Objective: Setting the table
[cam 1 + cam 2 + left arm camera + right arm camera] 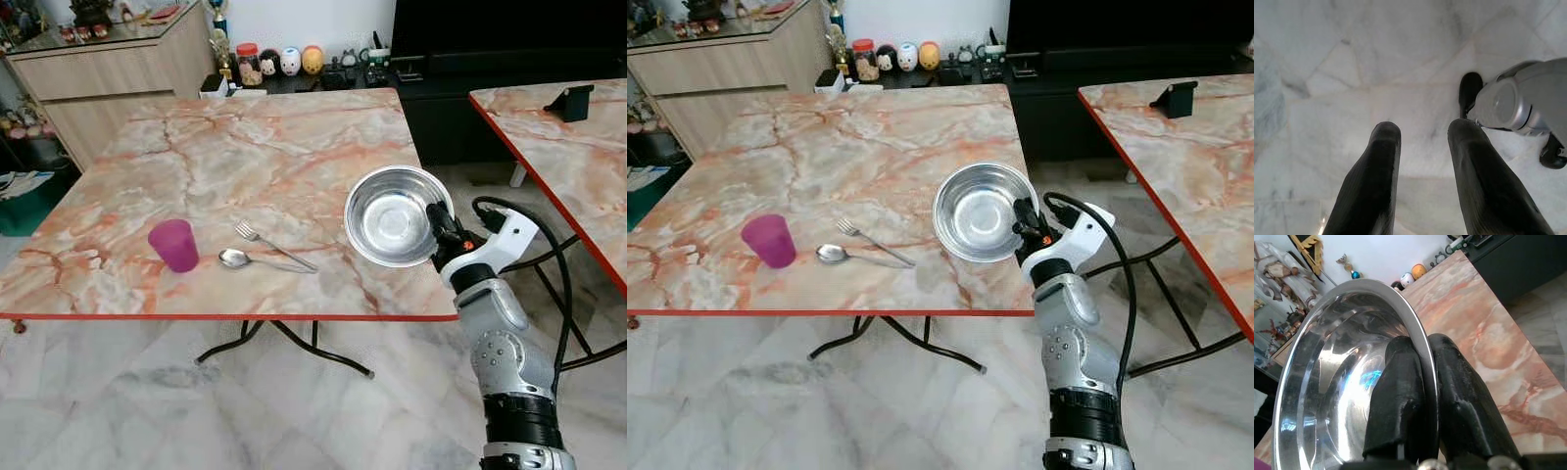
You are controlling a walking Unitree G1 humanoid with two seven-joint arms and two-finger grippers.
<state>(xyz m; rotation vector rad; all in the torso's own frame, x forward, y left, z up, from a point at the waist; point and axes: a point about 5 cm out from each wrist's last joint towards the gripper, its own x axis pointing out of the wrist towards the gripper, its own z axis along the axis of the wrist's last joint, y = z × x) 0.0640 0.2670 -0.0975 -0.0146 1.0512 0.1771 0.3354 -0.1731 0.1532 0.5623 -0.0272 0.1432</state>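
Note:
A shiny steel bowl (390, 217) hangs tilted over the near right corner of the marble table (245, 157). My right gripper (438, 227) is shut on the bowl's rim (1422, 340), one finger inside and one outside. On the table's near left stand a purple cup (173, 244), a fork (272, 245) and a spoon (257, 260), lying side by side. My left gripper (1420, 147) hangs open over the pale floor, holding nothing.
A second marble table (568, 157) stands to the right across a narrow gap. Behind are a wooden sideboard (108, 69), a dark TV cabinet (490, 59) and small figurines (289, 61). A black cable (549, 255) loops off my right wrist.

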